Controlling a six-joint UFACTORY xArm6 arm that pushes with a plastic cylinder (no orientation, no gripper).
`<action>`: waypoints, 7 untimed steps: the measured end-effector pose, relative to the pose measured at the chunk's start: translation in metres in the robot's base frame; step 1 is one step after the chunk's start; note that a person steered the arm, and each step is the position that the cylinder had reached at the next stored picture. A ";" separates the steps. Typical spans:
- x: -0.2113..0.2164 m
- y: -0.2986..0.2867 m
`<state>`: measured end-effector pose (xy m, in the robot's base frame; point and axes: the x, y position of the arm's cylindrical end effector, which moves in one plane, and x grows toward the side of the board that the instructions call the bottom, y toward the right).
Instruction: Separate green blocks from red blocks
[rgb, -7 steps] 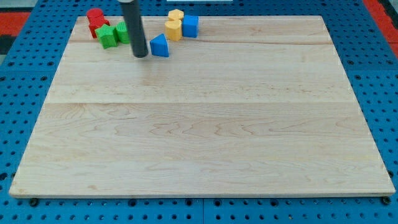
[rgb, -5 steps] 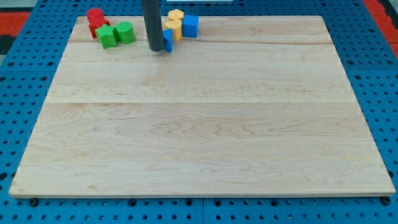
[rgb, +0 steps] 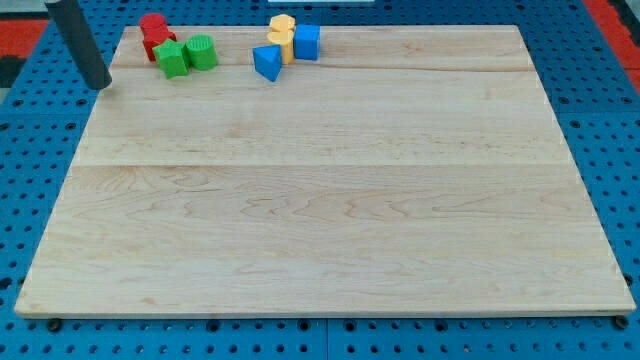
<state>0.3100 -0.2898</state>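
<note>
The two green blocks (rgb: 187, 54) sit side by side near the top left corner of the table (rgb: 320, 200): a chunky one on the view's left and a ribbed, rounder one on its right. The left green block touches the red blocks (rgb: 154, 34), which lie just above and to its left, so the two colours are not yet apart.

Further toward the view's right, well apart from this cluster, is a second group: a blue wedge-like block (rgb: 266, 62), two yellow blocks (rgb: 280, 36) touching each other, and a blue cube (rgb: 307, 41) touching the yellow ones.

My tip (rgb: 100, 84) is off the table's left edge, over the blue pegboard (rgb: 40, 160), to the left of and slightly below the red and green cluster, touching no block. There are no jaws on this arm, only the rod, so nothing is pinched or spread.

I judge the task to be at its approach step, with no separation achieved. The next move calls for bringing the tip in between the red and green blocks, probably from the upper left, and pushing the green pair toward the view's bottom or right without dragging the reds along. The narrow contact between the colours makes that entry delicate.
</note>
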 end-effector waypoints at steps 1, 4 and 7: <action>0.000 0.000; -0.015 0.037; -0.048 0.079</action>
<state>0.2623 -0.2104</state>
